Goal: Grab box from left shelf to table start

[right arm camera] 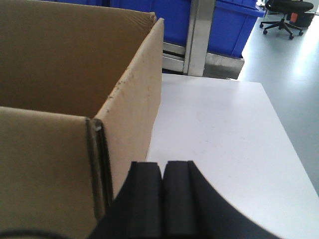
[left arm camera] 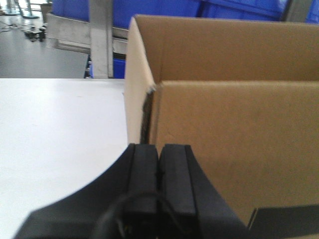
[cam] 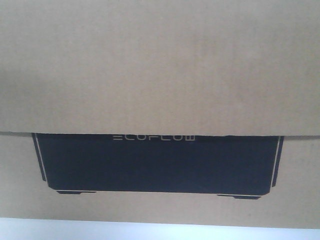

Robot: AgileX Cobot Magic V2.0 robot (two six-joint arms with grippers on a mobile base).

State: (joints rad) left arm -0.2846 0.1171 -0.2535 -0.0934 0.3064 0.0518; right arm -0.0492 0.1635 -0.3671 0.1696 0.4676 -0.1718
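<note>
The box (left arm camera: 224, 114) stands open-topped on my white worktop (left arm camera: 55, 134). My left claw (left arm camera: 159, 174) and right claw (right arm camera: 163, 191) are both pressed closed, empty, just beside its near corners.

One word on the box

The big brown box (cam: 160, 70) has a black panel (cam: 157, 162) printed on its front. At the top of that panel, pale thin letters seem to spell "ECOFLOW" (cam: 153, 137), though a cardboard flap sits just above them and they look a bit blurry. The two wrist views show no words or numbers.
</note>
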